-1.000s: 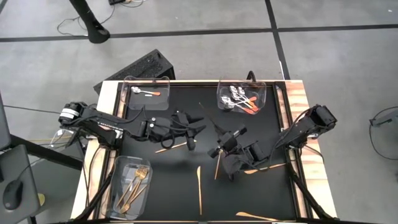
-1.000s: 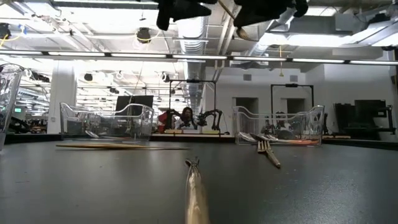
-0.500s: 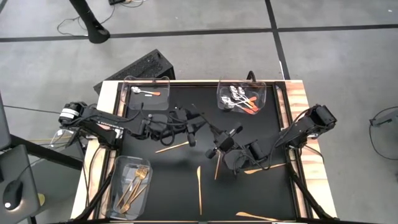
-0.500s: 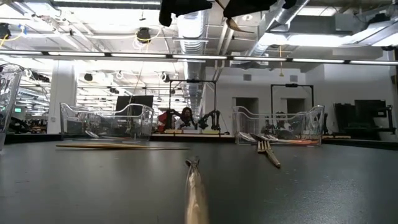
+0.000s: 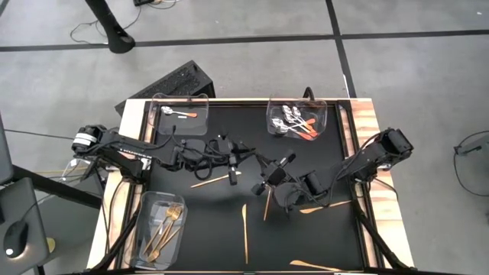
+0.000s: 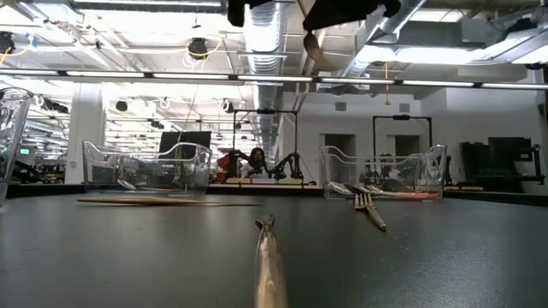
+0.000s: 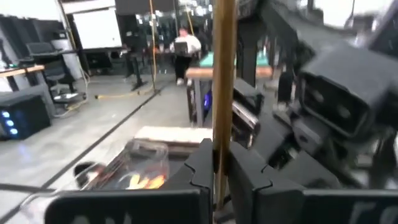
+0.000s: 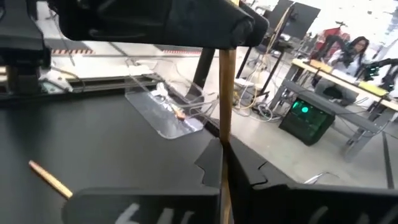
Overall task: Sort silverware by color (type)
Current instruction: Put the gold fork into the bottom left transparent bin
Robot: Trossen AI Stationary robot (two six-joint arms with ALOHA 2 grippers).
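I have both grippers meeting above the middle of the black table [image 5: 306, 237], raised well off its surface. My left gripper [image 5: 243, 151] has its fingers [image 7: 202, 165] pinched on a slim gold fork [image 7: 222, 74], which stands between them. My right gripper [image 5: 269, 174] grips the same fork nearer its head. Other gold utensils lie loose on the table below.

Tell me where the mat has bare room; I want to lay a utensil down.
Bare: the mat between the lone gold knife and the right edge, and the strip between the two far trays. Crowded: the middle, where both grippers hold one fork.
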